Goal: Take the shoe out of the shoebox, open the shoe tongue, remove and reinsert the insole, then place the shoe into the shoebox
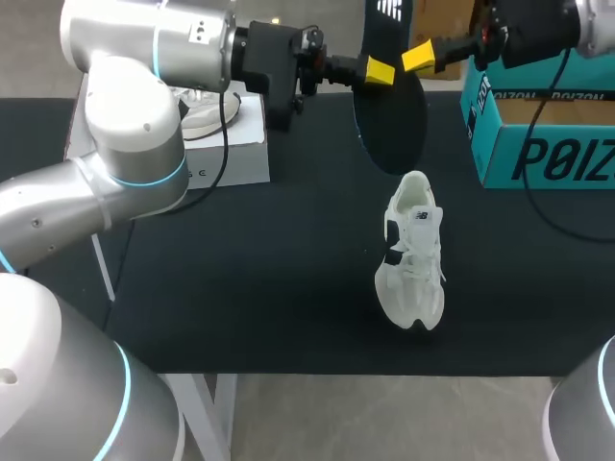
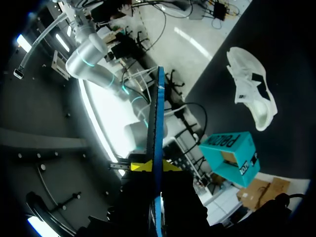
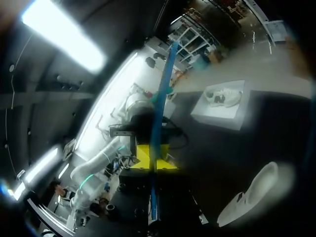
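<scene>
**Item: dark insole, held aloft by both arms; white shoe on counter**

1. Left fingers (image 2: pixel 136 167): yellow-tipped, narrow, one tip on each face of the thin black flat insole with a blue edge (image 2: pixel 157 123). In the left wrist view the insole passes edge-on between the two tips. In the head view one yellow tip (image 1: pixel 380 72) shows against the insole's left face, and the other is hidden behind it.

2. Right fingers (image 3: pixel 143 154): yellow-tipped, likewise narrow, closed on the same insole (image 3: pixel 160 108), whose blue edge runs up between the tips. In the head view one tip (image 1: pixel 421 58) sits at the insole's right side, higher than the left arm's tip.

3. Insole (image 1: pixel 389 115): upright in the air above the far middle of the counter, with its rounded end hanging down. It touches neither the counter nor the shoe.

4. White mesh lace-up sports shoe with a black side patch (image 1: pixel 413 254): standing on its sole on the black cloth-covered counter (image 1: pixel 240 288), below the insole and nearer the front edge, toe toward the near edge. It is outside the box and free of both arms. It also shows in the left wrist view (image 2: pixel 252 94) and, blurred, in the right wrist view (image 3: pixel 252 197).

5. Teal open cardboard shoebox (image 1: pixel 538 134): on the counter at far right, apart from the shoe.

6. White rectangular box (image 1: pixel 221 149): at far left, carrying a second white shoe (image 3: pixel 222 96).
</scene>
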Motion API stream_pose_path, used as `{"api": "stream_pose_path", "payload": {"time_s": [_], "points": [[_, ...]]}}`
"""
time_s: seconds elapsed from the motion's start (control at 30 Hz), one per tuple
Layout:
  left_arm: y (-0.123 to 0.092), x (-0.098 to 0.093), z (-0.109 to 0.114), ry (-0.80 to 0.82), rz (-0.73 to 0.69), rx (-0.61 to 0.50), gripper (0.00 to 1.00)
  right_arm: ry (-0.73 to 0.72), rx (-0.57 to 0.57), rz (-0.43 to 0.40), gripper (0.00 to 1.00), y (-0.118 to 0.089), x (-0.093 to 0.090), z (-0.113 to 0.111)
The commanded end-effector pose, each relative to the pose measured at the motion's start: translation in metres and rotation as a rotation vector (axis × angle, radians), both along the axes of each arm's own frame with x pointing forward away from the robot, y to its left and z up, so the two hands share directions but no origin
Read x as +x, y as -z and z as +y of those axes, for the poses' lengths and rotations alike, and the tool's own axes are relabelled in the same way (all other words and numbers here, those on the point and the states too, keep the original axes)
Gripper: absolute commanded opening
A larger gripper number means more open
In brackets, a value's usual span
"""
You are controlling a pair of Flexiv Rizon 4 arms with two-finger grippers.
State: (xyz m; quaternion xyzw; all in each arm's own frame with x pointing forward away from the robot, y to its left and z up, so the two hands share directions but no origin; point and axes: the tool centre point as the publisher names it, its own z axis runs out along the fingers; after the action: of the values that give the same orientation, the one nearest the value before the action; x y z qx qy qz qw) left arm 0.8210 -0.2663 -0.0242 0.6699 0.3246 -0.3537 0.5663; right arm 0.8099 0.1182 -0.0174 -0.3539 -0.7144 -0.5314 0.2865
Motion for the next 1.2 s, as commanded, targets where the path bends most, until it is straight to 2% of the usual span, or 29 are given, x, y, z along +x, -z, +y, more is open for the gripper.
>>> {"api": "stream_pose_path", "payload": {"time_s": [0.03,0.07,0.1,0.13,0.63,1.03,1.2], "points": [[-0.001,0.001,-0.004,0.002,-0.002,0.0,0.0,0.008,-0.003,0.003,0.0,0.002,0.0,0.003],[-0.001,0.001,-0.004,0.002,-0.002,0.0,0.35,0.009,-0.003,0.003,0.0,0.002,-0.001,0.002],[-0.001,0.001,-0.004,0.002,-0.002,0.0,0.85,0.01,-0.003,0.003,0.0,0.002,-0.001,0.002],[-0.001,0.001,-0.004,0.002,-0.002,0.0,1.0,0.011,-0.003,0.004,0.0,0.002,-0.001,0.002],[-0.001,0.001,-0.004,0.002,-0.002,0.0,1.0,0.025,0.005,0.004,0.0,0.004,-0.002,-0.002],[-0.001,0.001,-0.004,0.002,-0.002,0.0,1.0,0.062,-0.023,0.002,0.0,0.007,-0.004,-0.025],[0.007,0.005,0.02,-0.017,0.181,0.135,1.0,0.08,-0.053,0.003,0.0,0.012,-0.005,-0.035]]}}
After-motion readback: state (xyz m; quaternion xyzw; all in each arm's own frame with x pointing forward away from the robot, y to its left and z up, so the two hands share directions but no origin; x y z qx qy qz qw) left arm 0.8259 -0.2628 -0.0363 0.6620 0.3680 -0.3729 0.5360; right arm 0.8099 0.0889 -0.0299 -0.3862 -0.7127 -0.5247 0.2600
